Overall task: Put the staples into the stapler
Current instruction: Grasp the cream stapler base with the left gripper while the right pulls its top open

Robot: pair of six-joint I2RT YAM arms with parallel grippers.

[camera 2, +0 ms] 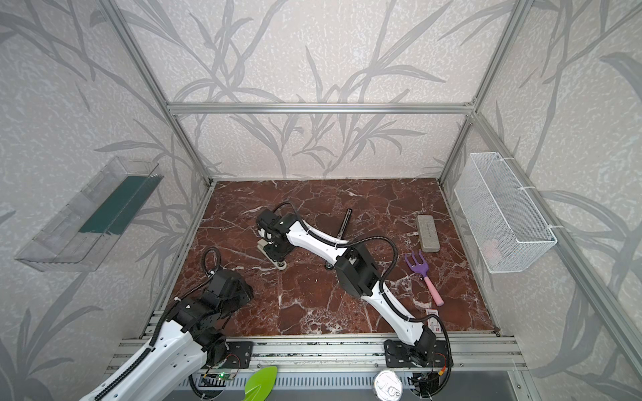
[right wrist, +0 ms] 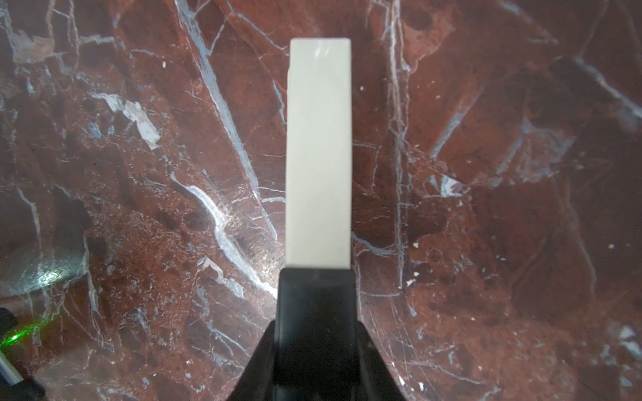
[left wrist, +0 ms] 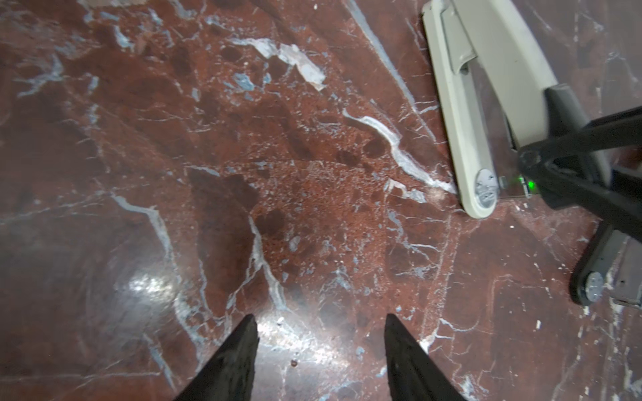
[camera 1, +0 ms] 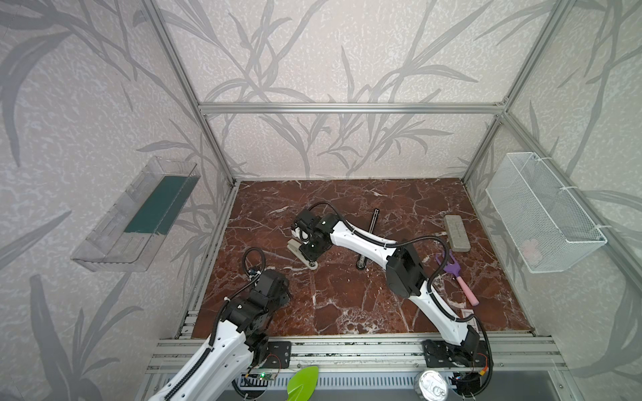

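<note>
The right claw (right wrist: 317, 323) is closed on the stapler (right wrist: 319, 156): its fingers (right wrist: 255, 361) press against both sides of the dark end, and the cream body runs straight out ahead of them. In both top views this grip sits left of the table's (camera 1: 347, 305) middle. My left claw (left wrist: 321, 347) hangs over bare table with its tips spread and nothing between them. It is near the stapler but apart from it.

The staples (camera 2: 433, 321) are one small white box with red print. It lies at the near right edge of the table, partly hidden by the right arm's lower link and well apart from the stapler.

I count two containers, both hung on the walls. The clear plastic bin (camera 1: 114, 243) on the left wall holds one flat dark green piece (camera 1: 161, 205). The white wire basket (camera 1: 556, 194) on the right wall holds something pale pink (camera 1: 529, 248) at its near end. Through the mesh I can't make out what it is.

On the table I count two staplers, one cream and one black, and one box of staples. There is also one long grey block (camera 1: 458, 232) near the right edge, with one purple rake (camera 1: 455, 274) with a pink handle just in front of it. The black stapler lies under the right arm. On the front rail, off the table, are one tin (camera 1: 432, 383) with a pull tab and one green scoop blade (camera 1: 304, 382).
</note>
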